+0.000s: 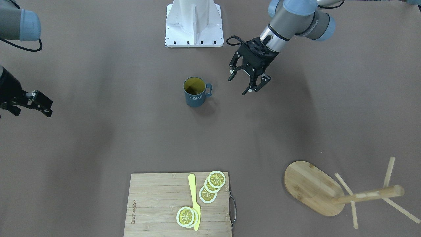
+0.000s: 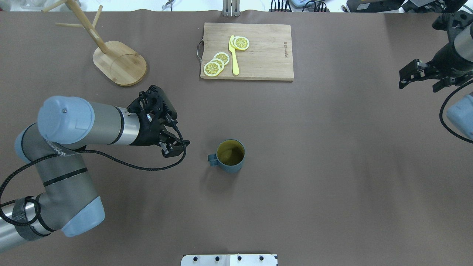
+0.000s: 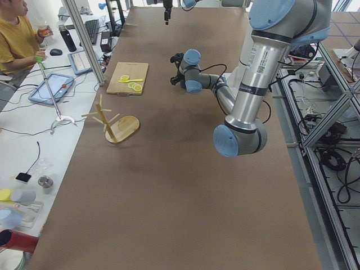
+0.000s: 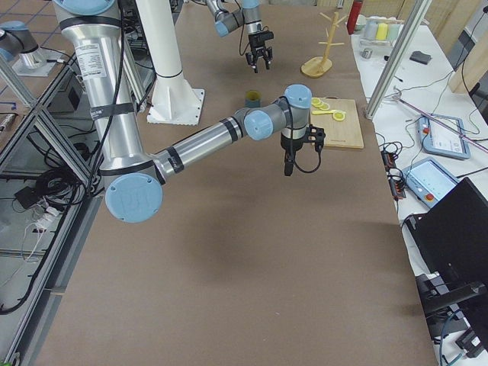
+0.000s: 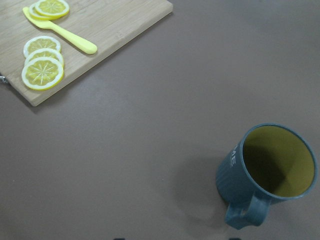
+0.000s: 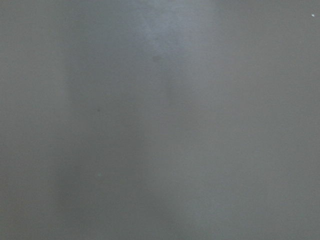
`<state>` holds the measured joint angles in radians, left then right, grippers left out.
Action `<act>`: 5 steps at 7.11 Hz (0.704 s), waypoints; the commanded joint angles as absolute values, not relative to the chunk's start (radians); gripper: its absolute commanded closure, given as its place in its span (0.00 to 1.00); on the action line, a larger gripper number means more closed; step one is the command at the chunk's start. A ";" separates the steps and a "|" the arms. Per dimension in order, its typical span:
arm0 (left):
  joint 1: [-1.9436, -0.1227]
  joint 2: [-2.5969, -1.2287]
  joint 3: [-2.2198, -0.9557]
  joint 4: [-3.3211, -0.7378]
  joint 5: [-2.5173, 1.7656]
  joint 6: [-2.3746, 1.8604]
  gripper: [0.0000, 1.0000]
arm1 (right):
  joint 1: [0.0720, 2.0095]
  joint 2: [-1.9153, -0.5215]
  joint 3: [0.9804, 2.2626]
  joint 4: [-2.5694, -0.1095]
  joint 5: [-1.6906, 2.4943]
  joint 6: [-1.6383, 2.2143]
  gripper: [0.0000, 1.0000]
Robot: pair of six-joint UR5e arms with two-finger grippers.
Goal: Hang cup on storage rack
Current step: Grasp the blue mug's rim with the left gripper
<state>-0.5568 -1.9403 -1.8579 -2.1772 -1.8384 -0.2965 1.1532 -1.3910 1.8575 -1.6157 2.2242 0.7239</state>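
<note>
Closest to the overhead camera, the left arm (image 2: 92, 123) reaches out above the brown counter (image 2: 332, 166). The right arm (image 2: 456, 55) hangs over the counter's opposite end, well apart from everything else. On the far side sits a rectangular wooden cutting board (image 2: 266, 55), and the storage rack (image 2: 120, 63) stands upright at the far corner on the robot's left, its pegs bare. The left gripper (image 1: 242, 84) has its fingers spread apart and empty, and it hovers near the cup's handle without touching it. The right gripper (image 2: 421, 79) is likewise apart, holding nothing. The cup (image 2: 231, 157) stands upright mid-counter, with its handle turned toward the left gripper. Lemon slices (image 2: 216, 64) and a yellow knife (image 2: 234, 55) lie on the board.
</note>
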 commanded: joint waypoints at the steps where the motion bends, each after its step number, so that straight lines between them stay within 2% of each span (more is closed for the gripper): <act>1: -0.548 -1.956 -1.815 -2.187 -1.842 -0.146 0.25 | 1.205 -1.460 1.856 -1.614 2.252 0.729 0.00; 5: -0.468 -1.996 -1.787 -2.192 -1.922 -0.147 0.25 | 1.258 -1.525 1.852 -1.614 2.302 0.730 0.00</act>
<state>-0.4864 -1.9927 -1.7913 -2.1917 -1.9143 -0.1485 1.2445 -1.5103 1.8526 -1.6142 2.2869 0.7298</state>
